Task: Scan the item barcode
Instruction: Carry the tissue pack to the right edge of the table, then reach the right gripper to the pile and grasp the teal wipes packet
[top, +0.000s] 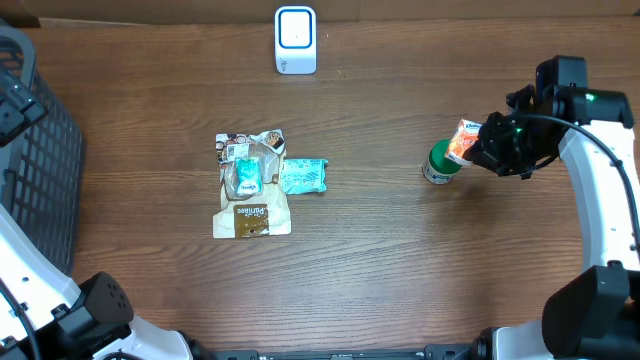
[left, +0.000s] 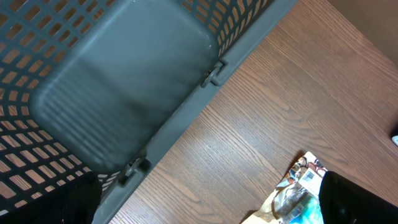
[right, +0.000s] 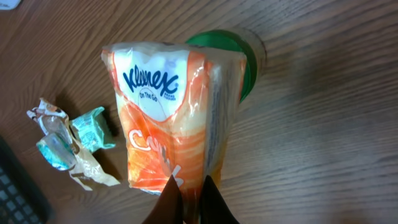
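Kleenex tissue pack (right: 174, 112) hanging pinched in right gripper (right: 189, 202) jaws, close by green-lidded container (right: 242, 53); left gripper (left: 208, 208) jaws gaping wide over table (left: 280, 93) beside basket (left: 124, 81).

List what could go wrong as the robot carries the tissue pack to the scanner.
1. The right claw pinches only one end of the soft tissue pack, so it may sag or slip out.
2. The green-lidded tub sits just under the pack; a low swing could knock it over.
3. No barcode shows on the visible face, so the pack might reach the scanner facing the wrong way.
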